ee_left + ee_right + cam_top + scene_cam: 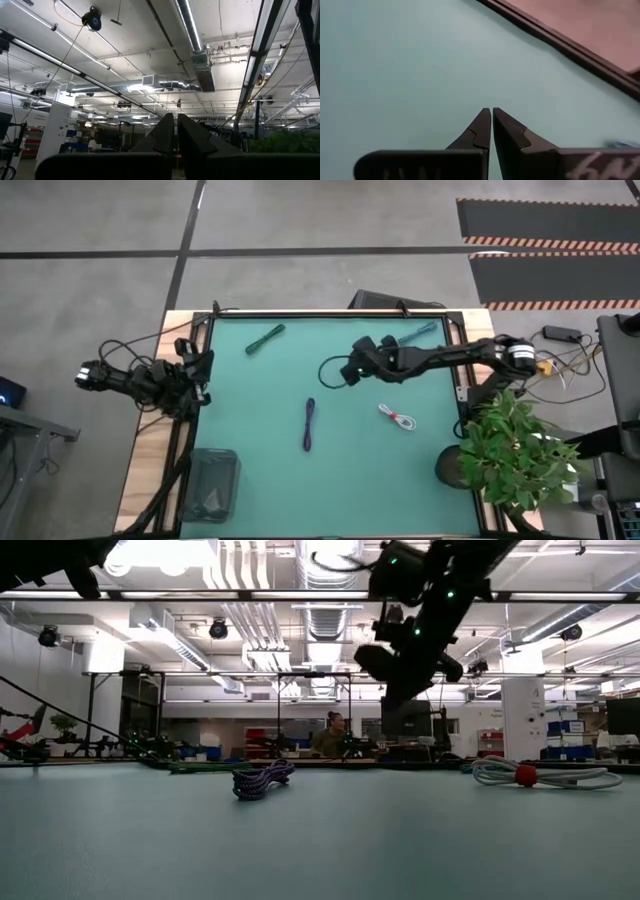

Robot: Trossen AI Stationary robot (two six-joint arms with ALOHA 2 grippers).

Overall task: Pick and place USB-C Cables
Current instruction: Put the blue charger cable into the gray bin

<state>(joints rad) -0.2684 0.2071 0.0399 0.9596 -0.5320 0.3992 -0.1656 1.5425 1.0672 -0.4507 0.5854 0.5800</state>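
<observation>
Hovering above the middle of the teal mat [270, 395], right gripper [492, 116]: two dark wedge-shaped fingers pressed tip to tip, nothing between them, smooth mat surface beneath.

Left gripper [175, 131]: parked at the table's left edge, tilted up toward the ceiling, fingers closed together, empty.

USB-C Cables, four, all lying on the mat:
- teal-green bundle [265, 338], slim, near the far edge, left of centre;
- teal-green bundle [419, 333], by the far right corner, beside the right arm;
- dark purple-navy bundle [309, 423], braided, elongated, centre;
- white bundle [397, 417], looped, red tie, right of the purple one.

Dark bin [211, 483]: near left corner.
</observation>
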